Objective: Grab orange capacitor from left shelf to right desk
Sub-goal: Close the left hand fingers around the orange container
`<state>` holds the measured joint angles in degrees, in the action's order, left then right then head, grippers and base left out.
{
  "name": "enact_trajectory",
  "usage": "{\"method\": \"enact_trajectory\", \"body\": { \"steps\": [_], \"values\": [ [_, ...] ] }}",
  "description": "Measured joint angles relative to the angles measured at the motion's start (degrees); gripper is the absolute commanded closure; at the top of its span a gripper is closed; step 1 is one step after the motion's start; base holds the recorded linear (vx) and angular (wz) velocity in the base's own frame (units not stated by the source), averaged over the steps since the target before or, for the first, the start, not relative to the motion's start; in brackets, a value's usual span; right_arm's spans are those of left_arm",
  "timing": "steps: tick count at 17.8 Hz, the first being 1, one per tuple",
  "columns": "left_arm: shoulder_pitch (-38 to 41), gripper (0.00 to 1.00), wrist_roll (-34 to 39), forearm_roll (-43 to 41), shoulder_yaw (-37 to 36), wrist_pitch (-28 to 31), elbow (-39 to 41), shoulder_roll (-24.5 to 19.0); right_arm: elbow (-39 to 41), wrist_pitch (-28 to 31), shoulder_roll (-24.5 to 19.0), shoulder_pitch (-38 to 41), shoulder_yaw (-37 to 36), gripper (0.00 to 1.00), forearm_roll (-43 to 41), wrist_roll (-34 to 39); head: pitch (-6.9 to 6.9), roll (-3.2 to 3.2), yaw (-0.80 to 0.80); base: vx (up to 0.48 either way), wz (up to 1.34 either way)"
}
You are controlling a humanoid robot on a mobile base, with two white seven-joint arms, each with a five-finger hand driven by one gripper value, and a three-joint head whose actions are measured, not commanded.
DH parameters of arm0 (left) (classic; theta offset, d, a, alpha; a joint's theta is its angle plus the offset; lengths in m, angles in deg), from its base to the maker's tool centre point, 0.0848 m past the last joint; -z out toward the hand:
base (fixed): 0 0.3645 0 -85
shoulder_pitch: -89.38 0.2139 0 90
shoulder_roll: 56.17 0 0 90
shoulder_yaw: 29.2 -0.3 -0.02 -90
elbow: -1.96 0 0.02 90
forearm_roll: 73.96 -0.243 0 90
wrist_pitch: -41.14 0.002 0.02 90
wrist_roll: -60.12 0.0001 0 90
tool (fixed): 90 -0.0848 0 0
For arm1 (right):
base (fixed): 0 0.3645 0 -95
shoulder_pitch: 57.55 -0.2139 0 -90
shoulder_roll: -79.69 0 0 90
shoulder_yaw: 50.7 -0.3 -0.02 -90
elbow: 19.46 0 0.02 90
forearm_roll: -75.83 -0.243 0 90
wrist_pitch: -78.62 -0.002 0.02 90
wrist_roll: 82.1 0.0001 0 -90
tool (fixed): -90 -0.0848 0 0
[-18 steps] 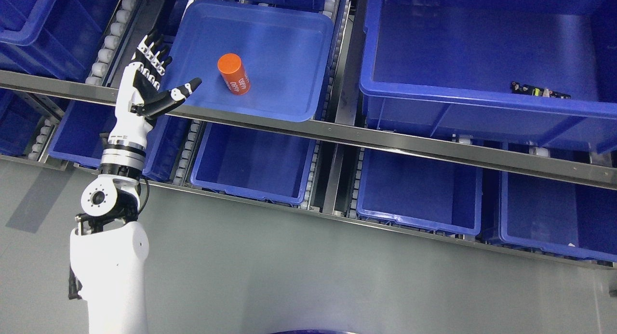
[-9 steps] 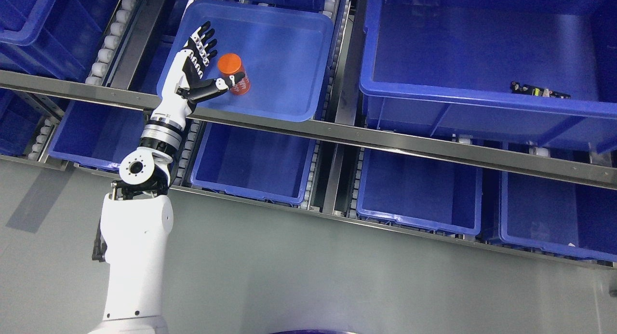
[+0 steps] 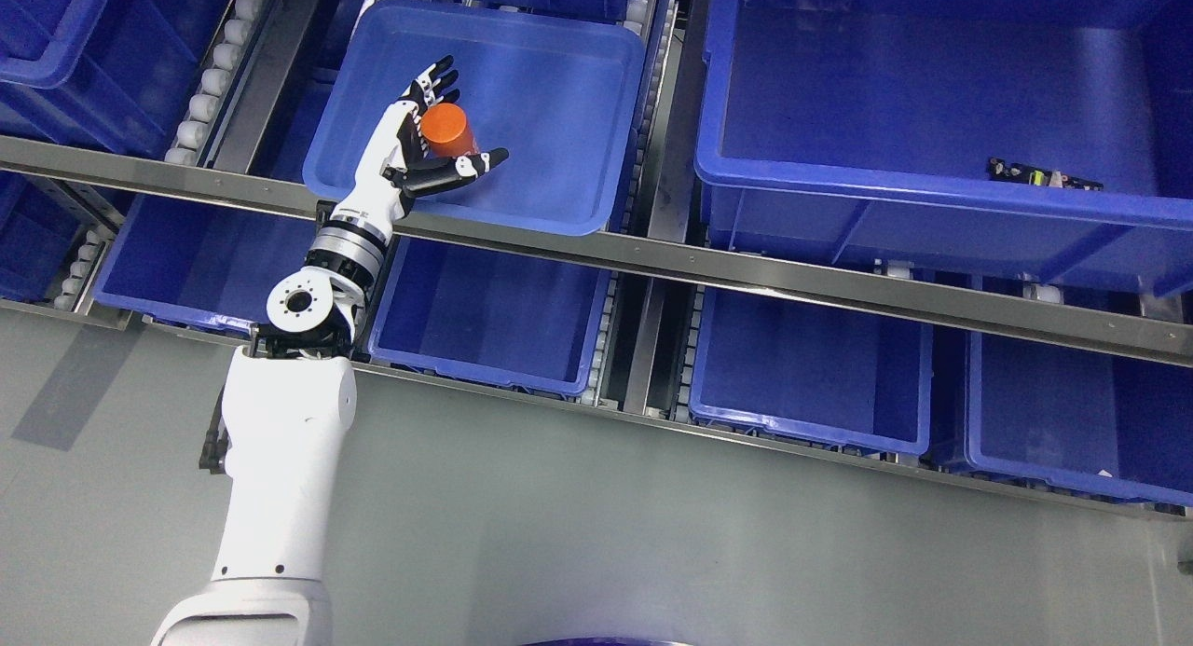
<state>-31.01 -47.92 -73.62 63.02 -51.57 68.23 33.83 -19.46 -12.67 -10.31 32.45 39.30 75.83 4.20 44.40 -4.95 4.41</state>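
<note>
Left hand reaches up from lower left into the shallow blue plastic tray, upper centre-left of frame. Fingers spread, thumb across the front, cupping but not closed on the smooth orange capacitor, a cylinder standing in the tray.

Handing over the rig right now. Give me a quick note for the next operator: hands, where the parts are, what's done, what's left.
Left hand: inside the shallow blue tray on the upper shelf, fingers spread, thumb crossing in front of the orange capacitor; not closed on it.
Right hand: out of view.
Capacitor: upright in the tray, between thumb and fingers.
Done: reach to the part.
Left: close the grasp, lift out, carry to the right desk, which the head view does not show.
</note>
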Motion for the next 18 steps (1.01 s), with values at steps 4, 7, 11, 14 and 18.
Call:
{"method": "enact_trajectory", "body": {
  "steps": [4,7,11,14,18],
  "values": [
    [-0.93,0.37,0.09,-0.16,-0.68,-0.55,-2.35,-0.01,0.0,0.0,0.0,0.0,0.0,0.0,0.0,0.0,0.0,0.0,0.0,0.0,0.0],
    [-1.26,0.61,0.1,-0.22,-0.79,-0.9,-3.6,-0.01,0.0,0.0,0.0,0.0,0.0,0.0,0.0,0.0,0.0,0.0,0.0,0.0,0.0],
    [-1.25,0.79,-0.29,-0.29,0.41,-3.51,-4.94,0.01,0.0,0.0,0.0,0.0,0.0,0.0,0.0,0.0,0.0,0.0,0.0,0.0,0.0],
    [-1.26,0.99,-0.3,-0.31,1.6,-4.49,-5.59,0.01,0.0,0.0,0.0,0.0,0.0,0.0,0.0,0.0,0.0,0.0,0.0,0.0,0.0],
    [-1.17,0.99,-0.3,0.33,3.35,-6.42,-6.22,0.01,0.0,0.0,0.0,0.0,0.0,0.0,0.0,0.0,0.0,0.0,0.0,0.0,0.0]
  ]
}}
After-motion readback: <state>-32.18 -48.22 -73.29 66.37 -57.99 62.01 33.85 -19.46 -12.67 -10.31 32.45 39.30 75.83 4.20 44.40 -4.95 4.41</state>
